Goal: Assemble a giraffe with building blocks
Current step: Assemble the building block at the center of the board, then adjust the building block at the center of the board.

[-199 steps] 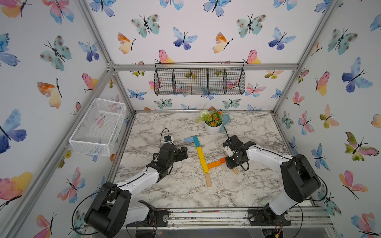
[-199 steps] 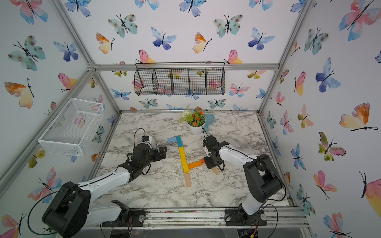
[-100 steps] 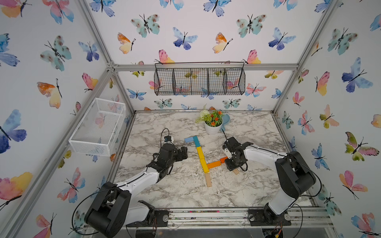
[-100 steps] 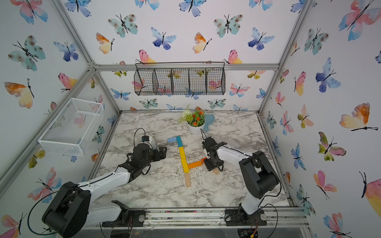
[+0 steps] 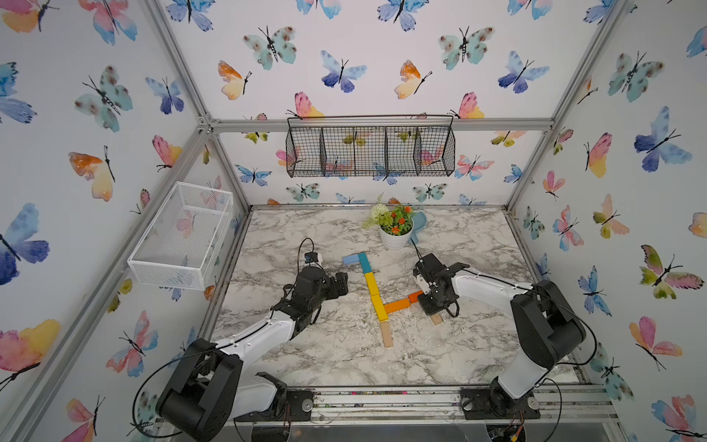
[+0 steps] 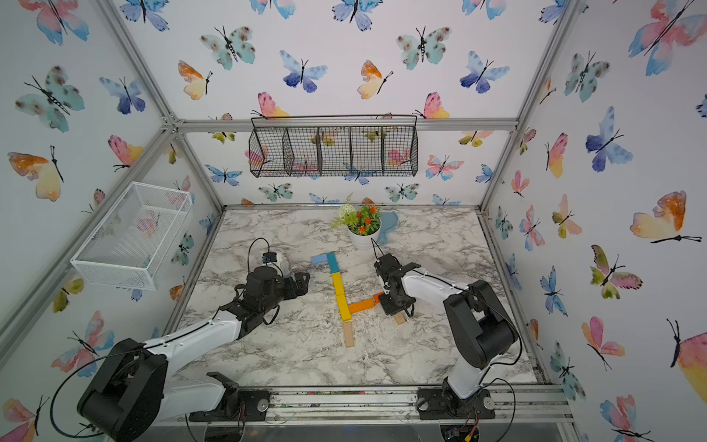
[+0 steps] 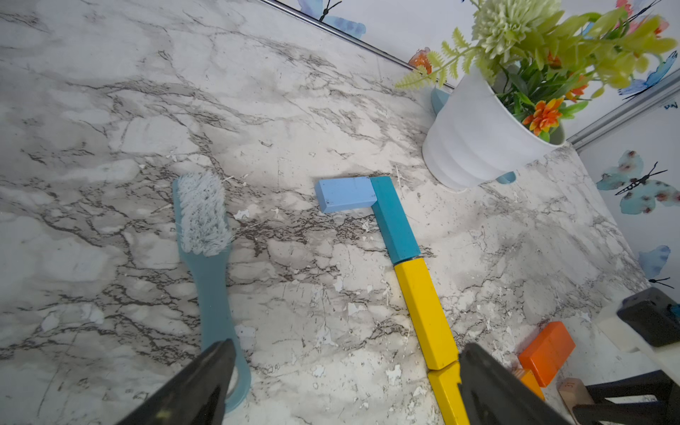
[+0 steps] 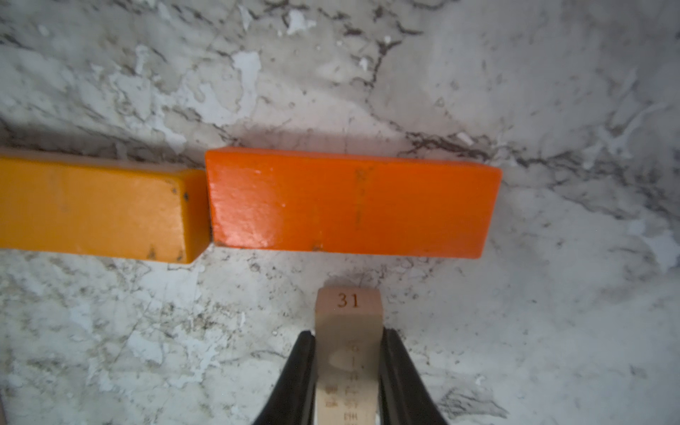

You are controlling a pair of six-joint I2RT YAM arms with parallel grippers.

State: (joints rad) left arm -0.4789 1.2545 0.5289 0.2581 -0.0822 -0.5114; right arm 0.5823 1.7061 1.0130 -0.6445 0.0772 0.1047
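The giraffe lies flat mid-table in both top views: light-blue head (image 5: 351, 259), teal bar (image 5: 363, 262) and two yellow bars (image 5: 374, 292) in a line, then a plain-wood leg (image 5: 386, 333). Two orange bars (image 5: 398, 305) (image 8: 349, 206) branch off end to end toward the right. My right gripper (image 8: 347, 336) is shut on a plain-wood bar marked 31 (image 8: 347, 305), whose end stops just short of the redder orange bar's long side. That bar's other end shows below the gripper (image 5: 436, 318). My left gripper (image 7: 346, 353) hovers open and holds nothing, left of the neck.
A white flower pot (image 5: 396, 235) stands behind the giraffe's head. A pale-teal brush (image 7: 206, 235) lies on the table by my left gripper. A white wire basket (image 5: 183, 237) hangs on the left wall, a black one (image 5: 369, 147) on the back wall.
My right gripper's jaws have closed onto the plain-wood bar beside the orange bars. The left arm has not moved.
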